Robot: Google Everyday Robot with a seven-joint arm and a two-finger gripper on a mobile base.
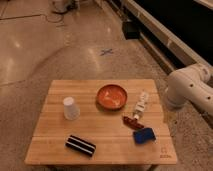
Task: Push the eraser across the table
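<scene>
A white robot arm reaches in from the right edge of the scene and hangs just past the right side of the table. Its gripper is out of sight beyond that edge, so I cannot tell how it stands or whether it holds anything. Places therefore go by the arm that carries it.

The eraser lies flat on the wood, well apart from the arm, over toward the far-left part of the table's near edge. It is black with white stripes running along its length. Its long axis is slanted: the end farther from the arm sits a little deeper on the table, and the end nearer the arm dips toward the front edge. Nothing touches it.

A blue block is nearer the arm, with a small red object just beside it. A white bottle lies on its side, closest to the arm among the things on the table. An orange bowl sits near the middle of the back half. A white cup stands upside down farther from the arm than the bowl, beyond the eraser.

A small dark logo marks the front corner on the arm's side. On the floor beyond the table is a blue cross mark.
</scene>
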